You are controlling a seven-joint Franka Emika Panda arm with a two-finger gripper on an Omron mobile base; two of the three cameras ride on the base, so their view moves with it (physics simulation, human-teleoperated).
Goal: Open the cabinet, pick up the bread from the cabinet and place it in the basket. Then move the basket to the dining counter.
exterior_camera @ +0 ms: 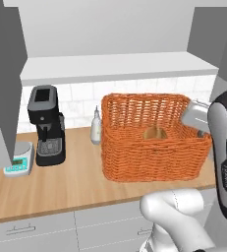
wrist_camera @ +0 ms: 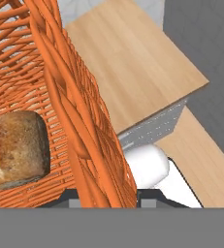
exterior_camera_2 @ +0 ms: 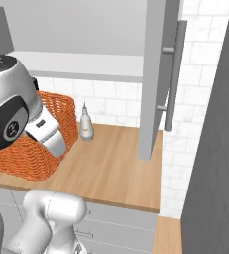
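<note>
The orange wicker basket [exterior_camera: 149, 152] [exterior_camera_2: 31, 158] stands on the wood worktop. The tan-brown bread [exterior_camera: 155, 133] [wrist_camera: 16, 150] lies inside on its floor. My gripper [exterior_camera: 199, 129] [exterior_camera_2: 60, 148] [wrist_camera: 106, 196] reaches down over the basket's right wall [wrist_camera: 70, 97]. That wall's rim runs between the two fingers, so the gripper is shut on it. The cabinet [exterior_camera: 115, 66] above is open, with one door [exterior_camera: 2, 74] swung out at the left and the other door [exterior_camera_2: 155, 74] with its steel bar handle at the right. The dining counter is partly in view beyond the worktop.
A black coffee machine [exterior_camera: 46, 125] and a small scale [exterior_camera: 19, 160] stand left of the basket. A small white bottle [exterior_camera: 96, 127] [exterior_camera_2: 86, 126] is by the tiles behind it. Grey drawers [exterior_camera: 36, 229] run under the worktop. A dark grey wall [exterior_camera_2: 210, 149] closes the right side.
</note>
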